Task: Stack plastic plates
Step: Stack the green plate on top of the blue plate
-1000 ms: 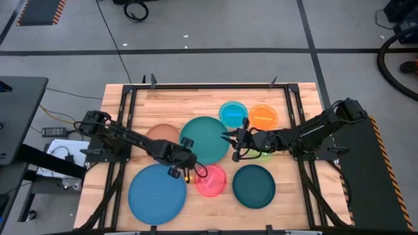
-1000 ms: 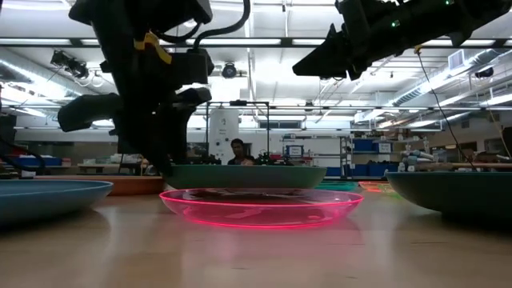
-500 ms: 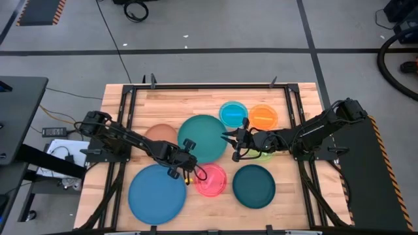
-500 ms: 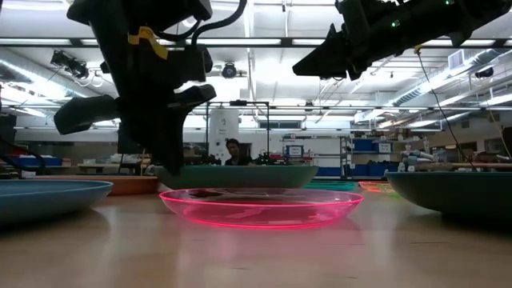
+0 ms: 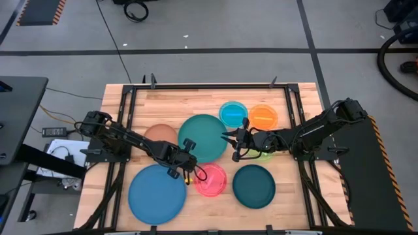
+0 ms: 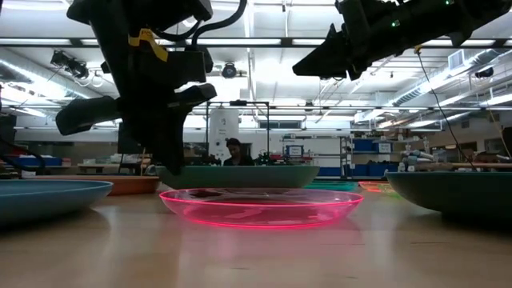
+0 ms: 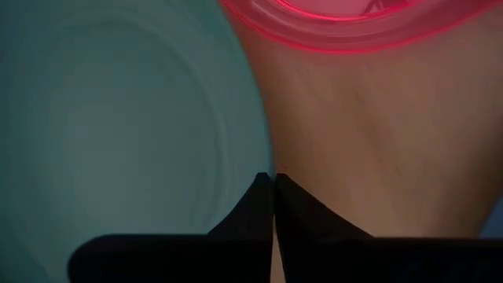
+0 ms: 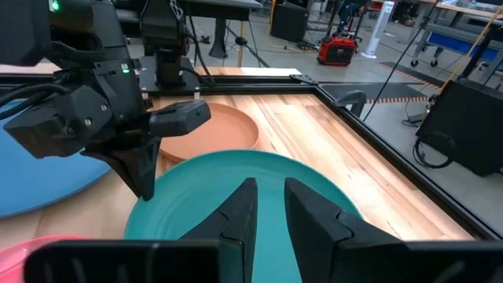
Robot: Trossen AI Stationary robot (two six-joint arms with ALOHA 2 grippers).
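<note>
Reaching in low from the table's left edge, the left gripper [image 5: 185,160] sits at the large teal plate's [image 5: 204,138] near rim, beside the pink plate [image 5: 210,180] — its fingers [image 7: 263,196] pressed together, with the teal plate's rim between them. The right gripper [image 5: 230,142] stretches in from the right edge above the teal plate's other side, fingers [image 8: 240,206] slightly parted and empty. A translucent green plate [image 5: 262,155] lies mostly hidden under that arm.
</note>
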